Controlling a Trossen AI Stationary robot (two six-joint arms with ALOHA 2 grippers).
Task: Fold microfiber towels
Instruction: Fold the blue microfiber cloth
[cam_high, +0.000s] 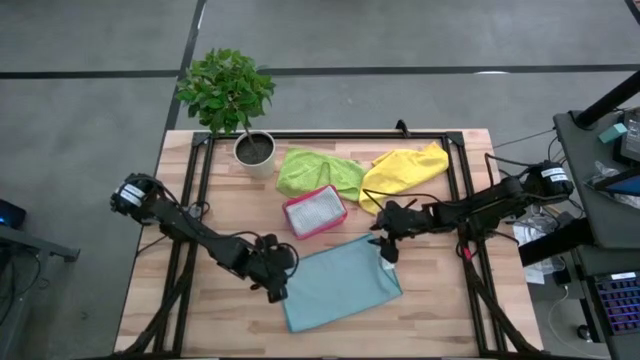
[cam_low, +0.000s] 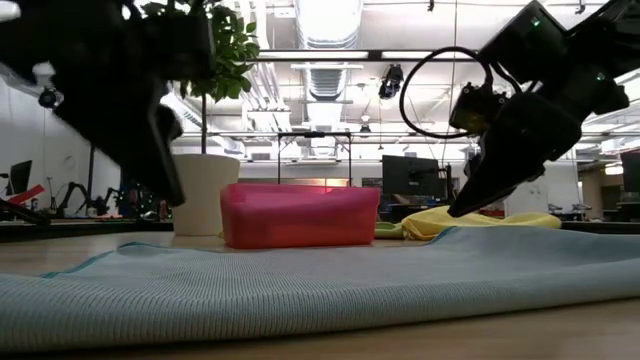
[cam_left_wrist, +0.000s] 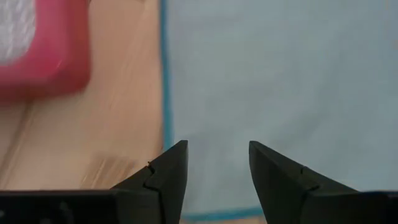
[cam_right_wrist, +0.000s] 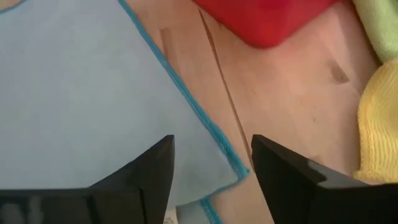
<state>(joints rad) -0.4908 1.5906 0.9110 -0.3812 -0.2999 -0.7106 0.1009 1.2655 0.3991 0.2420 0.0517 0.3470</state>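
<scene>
- Nearest the low camera lay the teal-blue towel (cam_low: 330, 285), already folded once near the front edge of the table, slightly right of its middle, one corner turned toward the pink tray (cam_high: 314, 210).
- Left gripper (cam_high: 278, 290) hung over the towel's left side, its fingers (cam_left_wrist: 166, 174) parted with nothing between them; the bound edge ran just beside them in the left wrist view.
- Right gripper (cam_high: 388, 252) stood above the towel's back right corner, fingers (cam_right_wrist: 149, 174) likewise apart and empty, the bright blue hem (cam_right_wrist: 186, 106) passing between them.
- Judged from this, the step was taking hold of the cloth at two points for a further fold.
- To do it well, each gripper should have come down squarely on the hem rather than the loose middle, pinching both layers.
- Both lifts would have needed to rise together, so the cloth carried over evenly and the edges met.
- Risk lay in a gripper pressing into the wood and missing the thin fabric, or dragging the towel askew.
- Lime green towel (cam_high: 318, 170) and yellow towel (cam_high: 405, 172) lay bunched near the table's back edge, behind the tray, waiting unfolded.
- A potted plant (cam_high: 240, 110) stood at the back edge left of them, well clear of the work.
</scene>
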